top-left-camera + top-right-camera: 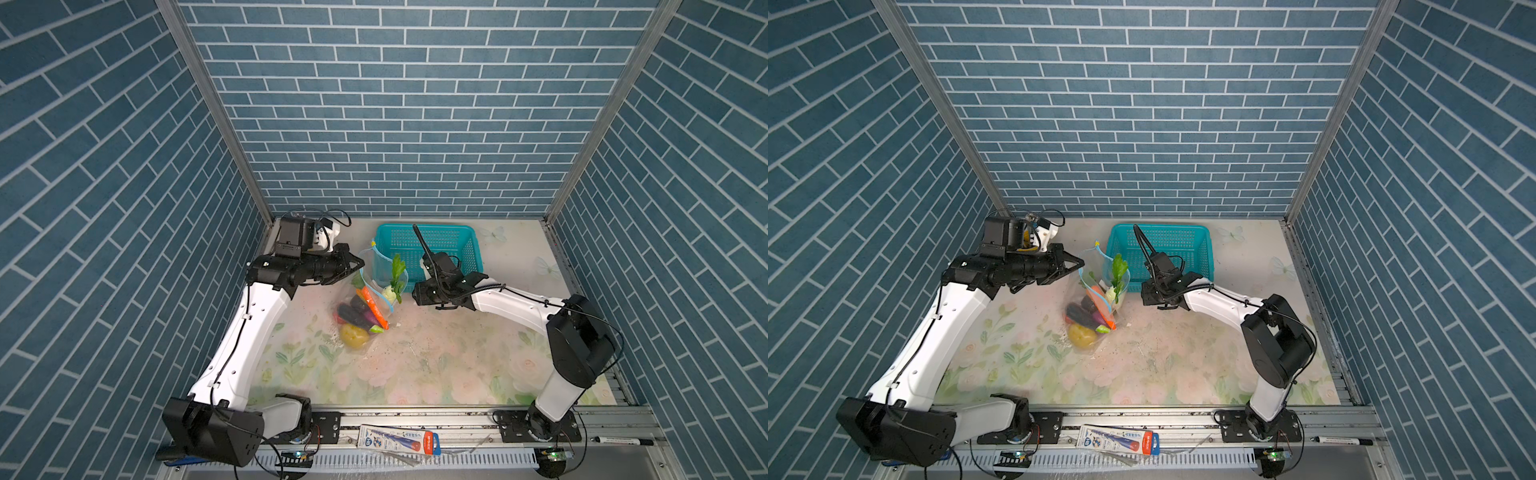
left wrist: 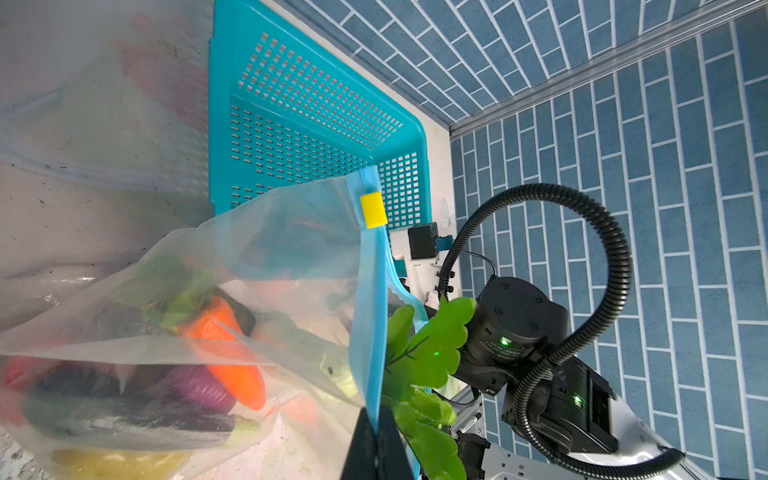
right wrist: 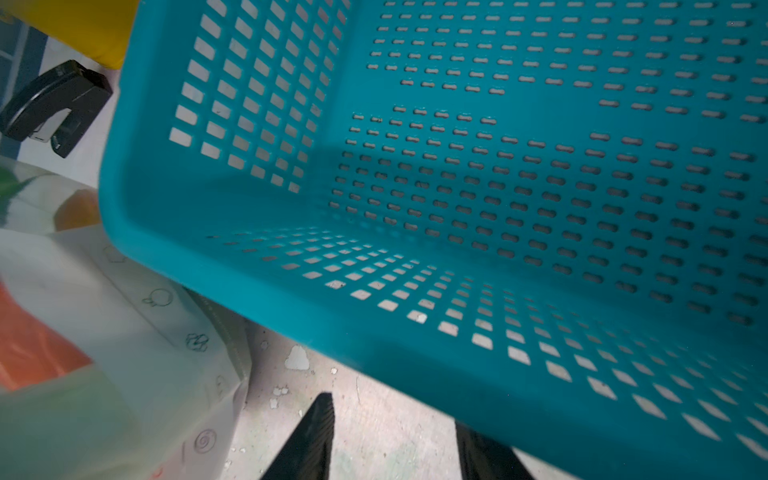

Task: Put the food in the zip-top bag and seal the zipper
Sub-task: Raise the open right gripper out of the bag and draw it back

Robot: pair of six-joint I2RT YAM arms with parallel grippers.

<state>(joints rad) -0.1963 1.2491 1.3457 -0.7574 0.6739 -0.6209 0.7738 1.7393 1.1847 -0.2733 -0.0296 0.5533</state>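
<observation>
Where the light-blue zipper [image 2: 368, 311] runs along the bag's mouth, it is pinched between the clenched fingers of the left hand [image 2: 378, 442], and the strip is held raised above the surface [image 1: 436, 353]. The yellow slider [image 2: 372, 210] is seen at the far end of the strip, beside the teal basket [image 2: 316, 124]. From this grip the zip-top bag [image 2: 282, 232] is hung down to the surface, its mouth parted. Inside it an orange carrot [image 2: 232, 353], a purple onion [image 2: 203, 388], a dark eggplant [image 1: 353, 314] and a yellow piece [image 1: 354, 336] are lodged, the yellow one at the bag's bottom. A white radish [image 1: 389, 292] is seen at the mouth, its green leaves [image 2: 428, 349] poking out past the strip. The right hand [image 3: 392, 411] is seen released, its two fingers parted with nothing between them, low over the surface just beside the basket's near wall and near the bag. In both top views the basket is found at the back of the surface, the bag just beside its left corner, between the two hands.
</observation>
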